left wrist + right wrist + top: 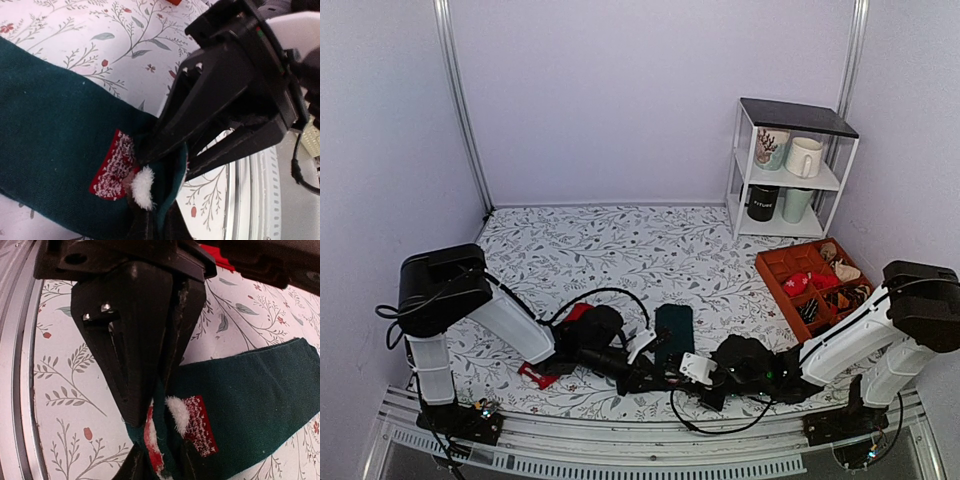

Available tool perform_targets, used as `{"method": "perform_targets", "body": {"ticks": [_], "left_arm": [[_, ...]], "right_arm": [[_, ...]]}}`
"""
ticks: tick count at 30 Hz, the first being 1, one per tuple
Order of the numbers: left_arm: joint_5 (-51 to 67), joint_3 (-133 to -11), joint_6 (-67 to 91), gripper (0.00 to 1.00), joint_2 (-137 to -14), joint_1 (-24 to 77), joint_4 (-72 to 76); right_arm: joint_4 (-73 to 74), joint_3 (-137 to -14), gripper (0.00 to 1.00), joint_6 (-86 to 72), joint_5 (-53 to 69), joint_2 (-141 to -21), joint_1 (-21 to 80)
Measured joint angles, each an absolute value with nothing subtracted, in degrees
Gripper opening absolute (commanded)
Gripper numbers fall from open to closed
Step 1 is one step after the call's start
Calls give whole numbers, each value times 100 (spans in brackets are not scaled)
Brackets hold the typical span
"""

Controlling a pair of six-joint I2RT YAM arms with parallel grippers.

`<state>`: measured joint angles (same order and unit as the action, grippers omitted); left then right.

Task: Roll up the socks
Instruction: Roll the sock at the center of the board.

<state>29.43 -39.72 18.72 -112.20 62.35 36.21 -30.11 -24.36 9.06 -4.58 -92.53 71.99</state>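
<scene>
Teal sock [675, 328] flat, long axis near-to-far; left gripper [150, 405] clamps its near end, right gripper [167, 165] closing on it.

The floral table [620, 240] bore a teal sock [674, 328] bottom-centre, red sock [533, 372] lower-left, tray [782, 262] right, rack [798, 116] upper-right.

We see soft, even light from above in the top view, with pale walls bright but free of glare and only faint shadows. In the left wrist view the teal sock [60, 150] is fairly sharp. The white rail [257, 200] at lower right is washed out and soft. Black areas lose detail.
</scene>
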Motion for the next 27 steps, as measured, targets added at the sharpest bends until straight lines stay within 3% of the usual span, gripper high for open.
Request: {"method": "perform_targets", "body": {"ticks": [3,6,9,19,27], "left_arm": [[2921,-3940,1874,28,-11203,6235,3649],[2893,-3804,1817,45,-11048,6246,3706],[2689,-3542,1682,54,-10663,6257,3618],[908,-2198,414,57,-9181,6768,4128],[829,-2178,-893,53,-10101,6938,5918]], "right_arm": [[-3026,-2449,8,711,-486,-9271,7201],[-3000,-2488,5,493,-478,-9271,7201],[-2875,-2569,4,196,-252,-9271,7137],[-2545,-2849,5,-1120,1758,-9450,6226],[-2427,-3162,5,-1688,2720,-9845,6018]]}}
